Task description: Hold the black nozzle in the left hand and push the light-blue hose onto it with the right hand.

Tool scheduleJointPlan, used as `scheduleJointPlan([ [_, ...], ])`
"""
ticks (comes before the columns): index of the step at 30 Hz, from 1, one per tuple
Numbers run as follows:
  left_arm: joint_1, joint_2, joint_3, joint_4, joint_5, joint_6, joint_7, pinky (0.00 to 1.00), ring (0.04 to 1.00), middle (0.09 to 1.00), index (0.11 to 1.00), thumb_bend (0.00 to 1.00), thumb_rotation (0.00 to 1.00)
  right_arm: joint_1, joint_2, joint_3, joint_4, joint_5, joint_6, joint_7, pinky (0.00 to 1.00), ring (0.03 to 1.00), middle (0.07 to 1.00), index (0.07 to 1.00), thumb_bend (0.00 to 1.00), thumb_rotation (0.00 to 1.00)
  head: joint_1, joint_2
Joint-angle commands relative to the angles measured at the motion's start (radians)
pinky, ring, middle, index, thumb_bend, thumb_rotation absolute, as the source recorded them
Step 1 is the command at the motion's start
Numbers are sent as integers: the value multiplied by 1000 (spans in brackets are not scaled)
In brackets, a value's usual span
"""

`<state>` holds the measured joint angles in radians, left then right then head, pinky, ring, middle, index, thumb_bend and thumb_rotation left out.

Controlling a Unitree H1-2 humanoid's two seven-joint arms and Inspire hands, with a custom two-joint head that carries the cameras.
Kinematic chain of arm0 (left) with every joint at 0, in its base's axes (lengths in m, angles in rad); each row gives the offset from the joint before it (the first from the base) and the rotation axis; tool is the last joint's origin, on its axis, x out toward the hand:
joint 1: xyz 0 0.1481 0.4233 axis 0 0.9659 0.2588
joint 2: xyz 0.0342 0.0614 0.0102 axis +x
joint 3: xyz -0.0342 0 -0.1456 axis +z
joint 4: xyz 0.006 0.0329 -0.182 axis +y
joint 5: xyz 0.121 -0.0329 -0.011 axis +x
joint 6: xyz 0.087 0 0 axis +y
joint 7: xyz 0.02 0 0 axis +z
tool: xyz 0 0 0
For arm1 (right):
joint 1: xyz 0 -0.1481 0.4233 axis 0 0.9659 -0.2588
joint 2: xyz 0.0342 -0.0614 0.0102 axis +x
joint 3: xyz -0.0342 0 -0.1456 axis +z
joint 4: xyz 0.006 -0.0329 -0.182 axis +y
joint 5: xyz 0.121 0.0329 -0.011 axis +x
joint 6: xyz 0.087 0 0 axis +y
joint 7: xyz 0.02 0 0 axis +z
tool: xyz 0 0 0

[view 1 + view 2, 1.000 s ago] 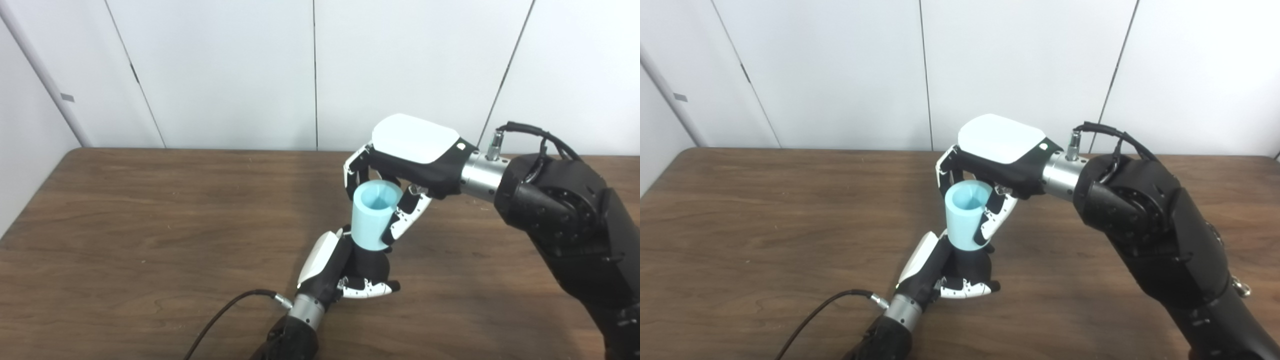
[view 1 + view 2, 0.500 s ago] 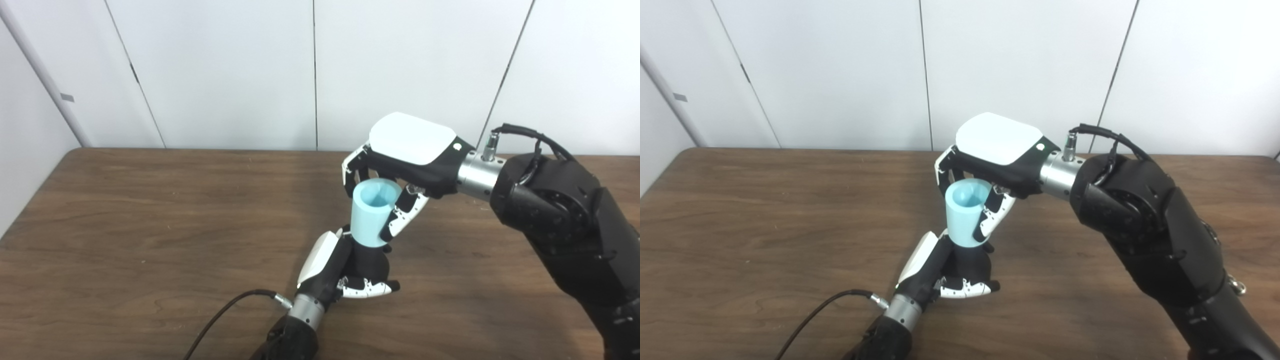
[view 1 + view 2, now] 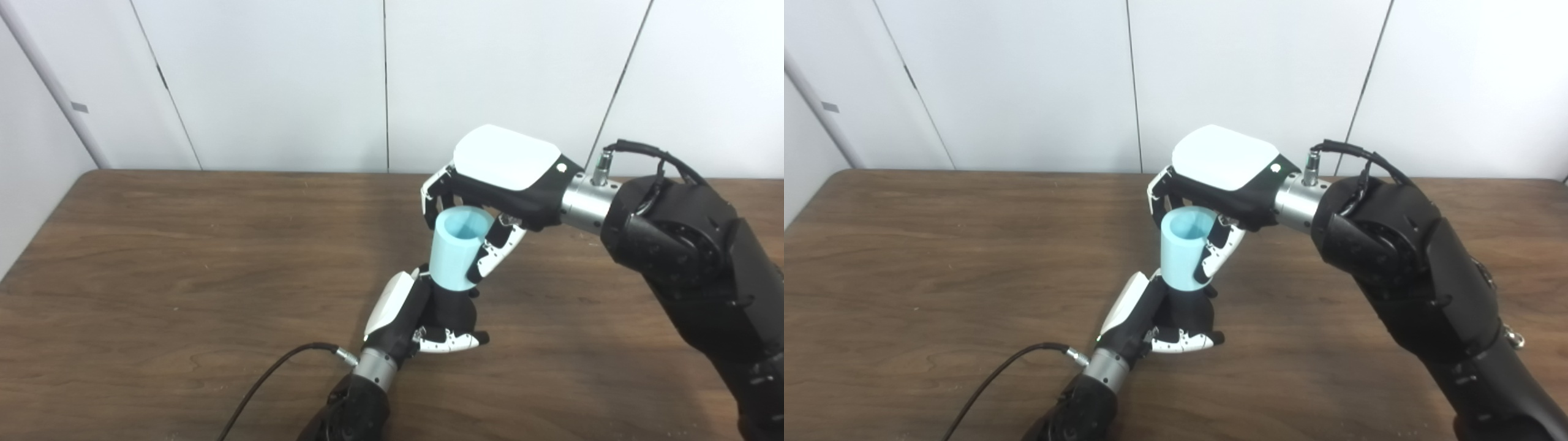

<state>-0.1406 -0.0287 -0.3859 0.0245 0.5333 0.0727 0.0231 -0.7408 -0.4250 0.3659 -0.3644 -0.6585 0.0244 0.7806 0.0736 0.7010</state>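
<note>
Left eye view. The left hand [image 3: 422, 315] rests on the wooden table [image 3: 153, 257], fingers wrapped around the black nozzle [image 3: 452, 304], of which only a dark stub shows between the fingers and the hose. The light-blue hose [image 3: 456, 248] stands directly above it, a short, thick tube whose long axis runs nearly upright with a slight lean to the right at the top. Its lower end sits on the nozzle; its open mouth faces up. The right hand [image 3: 499, 184] comes in from the right and arches over the top of the hose, fingers [image 3: 436, 197] curled down the far-left side and thumb [image 3: 493, 257] pressed along the near-right wall, pinching the tube between them.

Right eye view. The same stack is confirmed: left hand [image 3: 1157, 318] lowest, nozzle [image 3: 1189, 303] enclosed in its grip, hose [image 3: 1185, 248] above, right hand [image 3: 1222, 174] on top. How deep the nozzle reaches inside the hose is hidden.

Judgement. The seating turns on the hose axis lining up with the nozzle beneath it: the push should run straight down along that axis toward the left hand. The right hand is placed to drive it; the left only braces. The slight lean could cock the hose if pressed off-axis.
</note>
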Motion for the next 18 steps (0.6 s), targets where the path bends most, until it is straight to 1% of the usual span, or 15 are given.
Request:
scheduleJointPlan([
  [1,52,13,-7,22,6,3,-3,1000,839,778,488,511,71,-26,-6,-14,1,-19,1,-18,208,288,402,510,524,0,1,1],
  [8,50,12,-7,24,5,3,-4,1000,839,778,488,511,71,-18,-7,-2,7,-16,4,-7,212,295,400,511,523,0,2,1],
  [11,50,13,-6,24,4,3,-4,1000,839,778,488,511,71,-15,-6,5,8,-14,6,-3,193,278,396,510,523,0,2,2],
  [17,50,12,-6,20,4,7,-7,1000,839,779,488,511,71,-16,-2,23,8,-14,9,12,187,267,393,508,522,0,1,2],
  [18,50,11,-6,21,4,8,-7,1000,839,779,488,511,71,-17,-2,27,10,-15,7,13,185,263,431,495,527,0,2,2],
])
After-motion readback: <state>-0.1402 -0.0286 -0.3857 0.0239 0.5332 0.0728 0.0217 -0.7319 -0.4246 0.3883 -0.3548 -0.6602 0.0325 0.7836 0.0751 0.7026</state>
